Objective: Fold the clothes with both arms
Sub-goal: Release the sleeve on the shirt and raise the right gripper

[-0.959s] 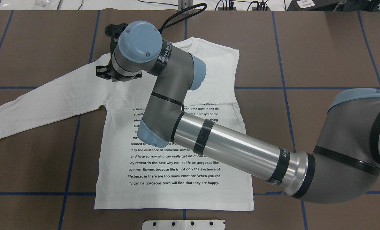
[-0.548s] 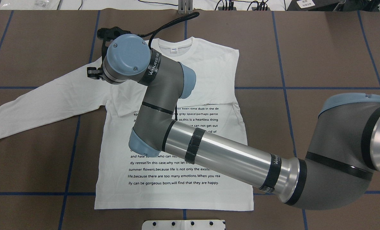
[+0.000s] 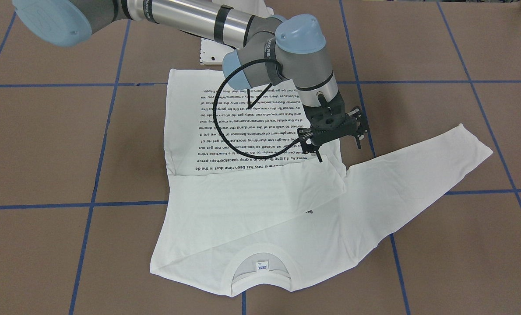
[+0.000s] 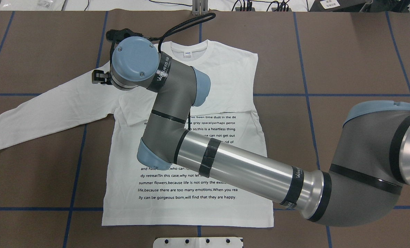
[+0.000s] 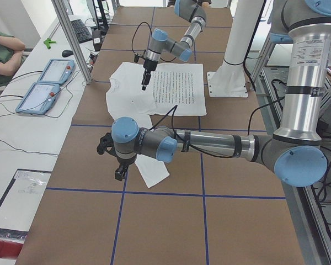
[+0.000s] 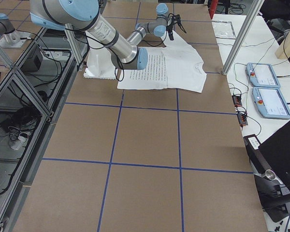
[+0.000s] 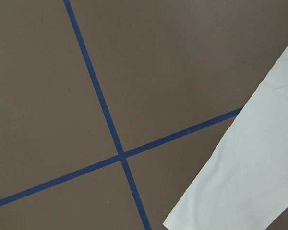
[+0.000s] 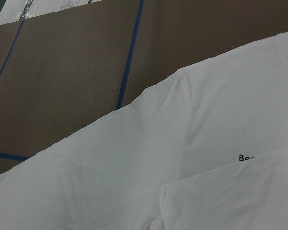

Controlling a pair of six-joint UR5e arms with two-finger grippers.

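Scanning L to R: left end effector (image 5: 119, 172) hangs beside sleeve cuff (image 5: 153, 175); it's empty, but can't tell if it's open or closed. Right end effector (image 3: 339, 152), released, hovers over the shoulder. T-shirt (image 4: 187, 210) lies flat on desk (image 4: 346, 51). Print (image 4: 187, 197) ends "will find that they are happy."; neck label (image 3: 262, 265) unreadable.

"they are happy." on T-shirt (image 4: 191, 213)

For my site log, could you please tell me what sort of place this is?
Probably a robotics lab cell: the left arm, a table gridded with blue tape, and two control pendants on a side bench.
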